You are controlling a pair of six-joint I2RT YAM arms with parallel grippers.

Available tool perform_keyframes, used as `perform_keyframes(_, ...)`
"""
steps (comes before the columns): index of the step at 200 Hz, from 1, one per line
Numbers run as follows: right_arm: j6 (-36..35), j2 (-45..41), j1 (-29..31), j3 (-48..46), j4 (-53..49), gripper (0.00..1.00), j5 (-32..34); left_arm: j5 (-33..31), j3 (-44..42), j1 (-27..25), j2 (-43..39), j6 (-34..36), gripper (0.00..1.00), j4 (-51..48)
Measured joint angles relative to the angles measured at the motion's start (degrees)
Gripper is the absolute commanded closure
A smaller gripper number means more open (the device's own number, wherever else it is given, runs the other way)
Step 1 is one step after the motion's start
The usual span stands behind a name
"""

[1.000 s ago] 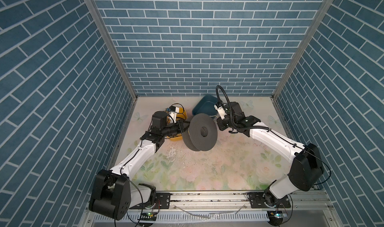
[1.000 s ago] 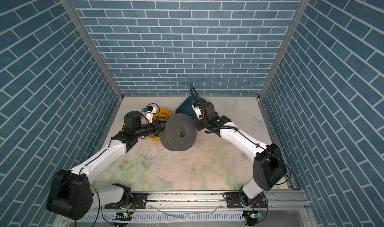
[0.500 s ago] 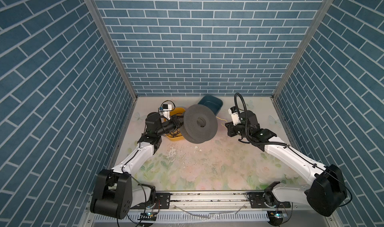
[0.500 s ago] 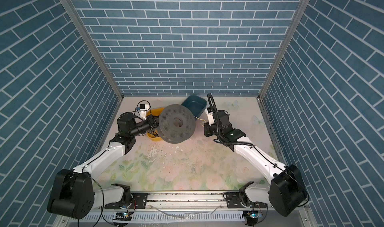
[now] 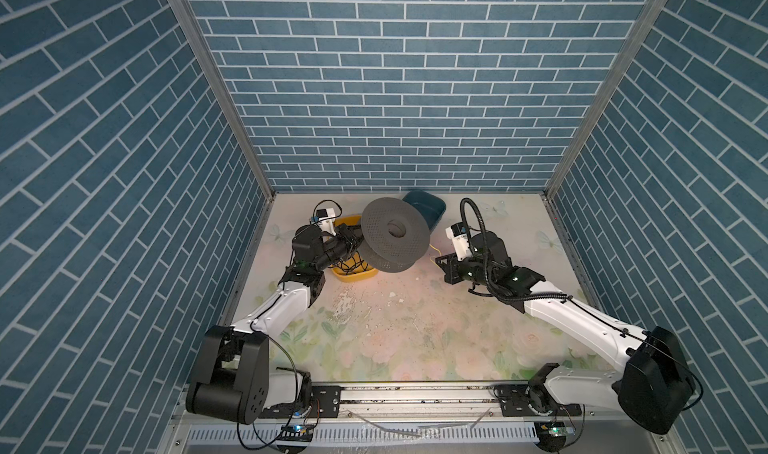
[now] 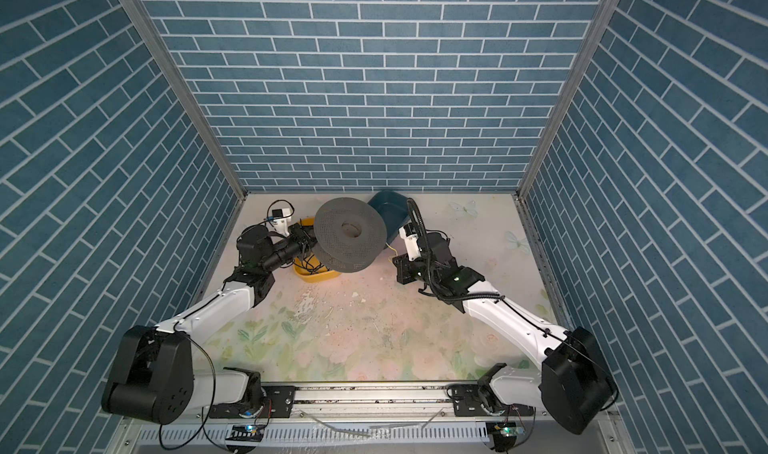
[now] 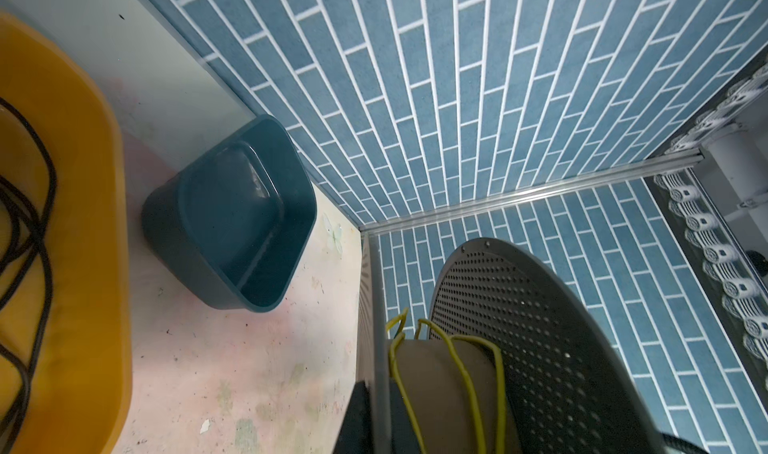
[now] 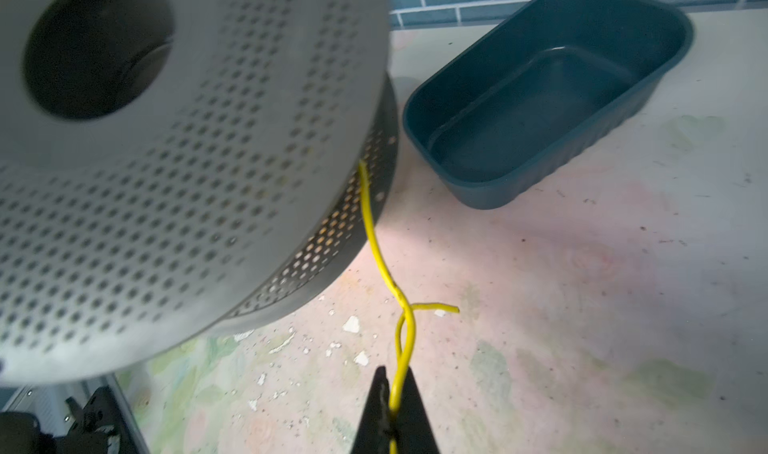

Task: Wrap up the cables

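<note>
Winding step, late by the look of it; left gripper (image 5: 351, 240) clamped on the rim of the grey perforated spool (image 5: 395, 234), holding it tilted and clear of the table (image 5: 415, 331); right gripper (image 8: 392, 406) pinched shut on the yellow cable (image 8: 376, 240), near the spool on its far-from-left-arm side; cable runs from those jaws up into the slot between the spool's flanges; left wrist view shows a few loose yellow turns on the core (image 7: 461, 373); just ahead of the jaws the strand is doubled over and twisted, short free end sticking out sideways; so I'd say only the tail is left. Next move: carry that tail round the core or roll the spool to take it up, light tension, aim for the slot, else it rides over a flange edge. Clearances: blue tub (image 8: 519, 186) just behind the spool towards the back wall, tight; yellow tray (image 5: 353, 276) partly under the spool, black wires (image 7: 25, 223) in it, snag risk; bare table in front of the spool, swing there.
</note>
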Motion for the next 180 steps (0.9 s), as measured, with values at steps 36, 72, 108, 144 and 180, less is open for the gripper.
perform_keyframes(36,0.0,0.3,5.2,0.2,0.4,1.00,2.3,-5.9,0.0,-2.2,0.5,-0.8,1.00,0.9)
perform_keyframes(72,0.0,2.4,8.6,2.1,0.4,1.00,3.9,-11.4,0.0,-5.8,2.2,-0.9,1.00,1.7)
perform_keyframes(108,0.0,3.6,10.3,5.8,1.2,1.00,3.8,-16.8,0.0,-8.8,3.3,-1.0,1.00,3.5)
perform_keyframes(144,0.7,4.2,10.8,6.2,5.9,1.00,3.4,-21.0,-0.7,-12.4,5.0,-1.3,1.00,8.5)
perform_keyframes(180,2.9,6.5,11.5,5.9,12.9,1.00,3.8,-25.6,-1.8,-15.7,7.1,-2.7,1.00,11.3)
